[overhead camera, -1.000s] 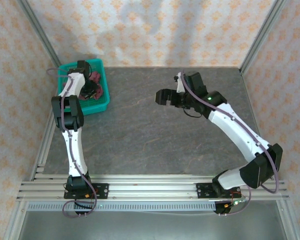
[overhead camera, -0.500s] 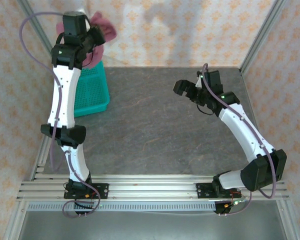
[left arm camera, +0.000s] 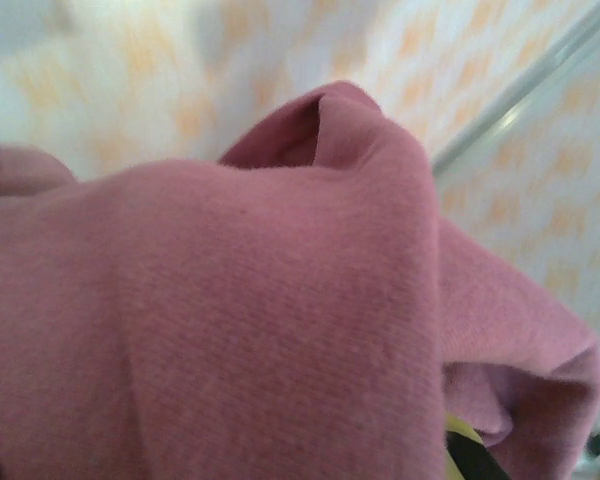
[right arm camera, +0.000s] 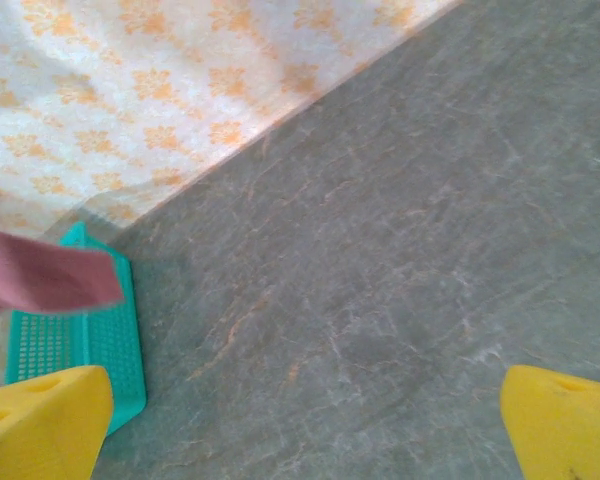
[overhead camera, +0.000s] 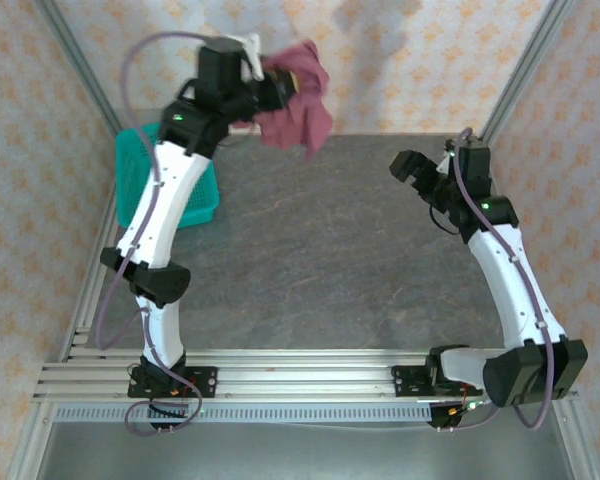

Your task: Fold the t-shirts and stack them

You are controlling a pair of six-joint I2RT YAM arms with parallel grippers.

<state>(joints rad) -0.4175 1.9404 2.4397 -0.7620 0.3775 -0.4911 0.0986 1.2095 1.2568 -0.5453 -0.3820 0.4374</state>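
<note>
Maroon t-shirt is held bunched aloft, clamped in left hand, over the surface's rear, near teal basket. Right hand is spread apart, empty. Shirt should probably be lowered mid-surface and spread flat before folding.

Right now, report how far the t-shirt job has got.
Done: the maroon t-shirt is out of the teal basket. In hand: the left pincer holds it bunched in the air over the far side of the table. Left: spreading, folding, stacking; the right pincer hangs open and empty.
</note>
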